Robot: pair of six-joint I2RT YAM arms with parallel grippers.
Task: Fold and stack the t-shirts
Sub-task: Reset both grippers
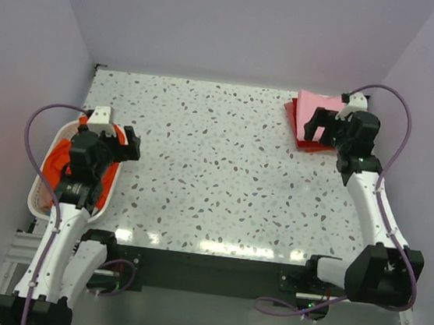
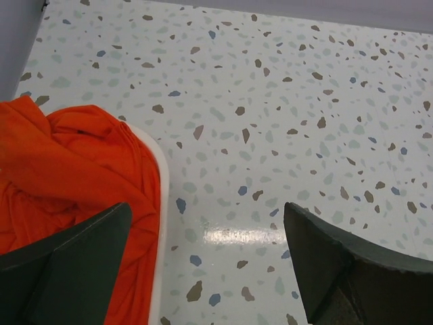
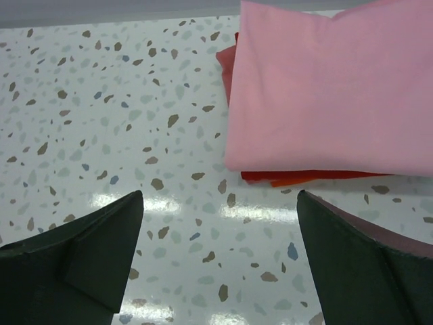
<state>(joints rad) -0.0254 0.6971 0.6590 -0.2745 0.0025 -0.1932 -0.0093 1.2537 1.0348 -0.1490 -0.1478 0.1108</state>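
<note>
Left wrist view is showing the left claw (image 2: 206, 227) hanging spread over the basket (image 2: 162, 196) rim, orange t-shirt (image 2: 67, 169) lying crumpled inside; centring over a raised fold before pinching is looking wisest.

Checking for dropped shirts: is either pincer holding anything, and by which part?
Nothing is held. The left pincer and right pincer stand open and empty; the pink t-shirt lies untouched.

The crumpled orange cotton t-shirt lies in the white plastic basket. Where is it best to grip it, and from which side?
Grip the raised ridge of the crumpled orange cotton t-shirt, probably coming down from above with the open left tool. The cloth bunches thick there, and the white plastic basket's rim blocks a sideways approach.
</note>
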